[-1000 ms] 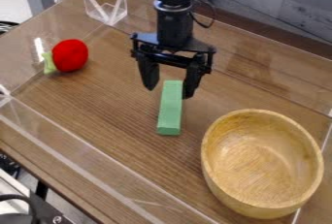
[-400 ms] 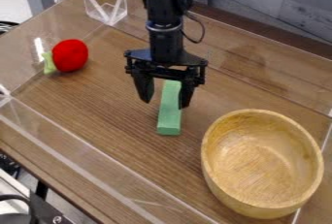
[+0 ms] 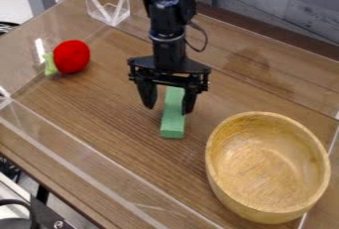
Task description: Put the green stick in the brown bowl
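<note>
Stick (image 3: 172, 119), a flat rectangular block of bright matte green, is seen lying on the wooden table (image 3: 93, 124), its long axis running roughly toward and away from the camera. Its nearer end is fully visible; its far end is partly covered by the gripper (image 3: 169, 98). The stick is placed just left of the bowl (image 3: 267, 166) and apart from it, outside the rim. The bowl is round, light brown, thick-rimmed, with grain visible inside.

The gripper is pointed straight down over the stick's far end, its black fingers (image 3: 147, 91) spread wide, one on each side of the block. Contact with the stick cannot be told; nothing is grasped.

A red ball (image 3: 70, 56) is seen well apart at the left, beside a small green piece (image 3: 51, 63).
</note>
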`<state>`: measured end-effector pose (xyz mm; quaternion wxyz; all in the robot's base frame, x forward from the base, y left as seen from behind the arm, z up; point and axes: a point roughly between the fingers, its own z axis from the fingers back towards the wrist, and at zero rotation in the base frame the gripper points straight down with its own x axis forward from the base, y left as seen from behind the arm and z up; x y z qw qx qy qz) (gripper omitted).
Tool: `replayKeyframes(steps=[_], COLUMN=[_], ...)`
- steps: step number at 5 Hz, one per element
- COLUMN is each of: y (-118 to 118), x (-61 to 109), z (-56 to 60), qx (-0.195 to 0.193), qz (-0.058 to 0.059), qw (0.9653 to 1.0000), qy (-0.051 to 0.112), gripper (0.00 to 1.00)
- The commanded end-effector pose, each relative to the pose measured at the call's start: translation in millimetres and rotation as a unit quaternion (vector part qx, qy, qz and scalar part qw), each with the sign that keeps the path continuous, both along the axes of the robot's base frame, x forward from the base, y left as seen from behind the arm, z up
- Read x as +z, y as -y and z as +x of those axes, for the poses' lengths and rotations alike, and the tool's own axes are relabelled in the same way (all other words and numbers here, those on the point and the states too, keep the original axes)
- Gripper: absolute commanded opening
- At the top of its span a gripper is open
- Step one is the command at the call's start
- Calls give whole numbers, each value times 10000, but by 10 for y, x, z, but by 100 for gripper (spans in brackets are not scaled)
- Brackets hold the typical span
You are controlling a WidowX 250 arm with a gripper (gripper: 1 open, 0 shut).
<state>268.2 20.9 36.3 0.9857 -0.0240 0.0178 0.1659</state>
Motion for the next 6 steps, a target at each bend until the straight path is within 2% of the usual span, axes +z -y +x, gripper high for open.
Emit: replayKeyframes(steps=[1,4,6], y=[-21,-24,-43], x=[20,-57,-31], z=[63,118,160], qx=[76,113,97], qz=[78,186,174], qw=[9998,9995,9992], qy=[166,237,341], gripper=[100,100,100])
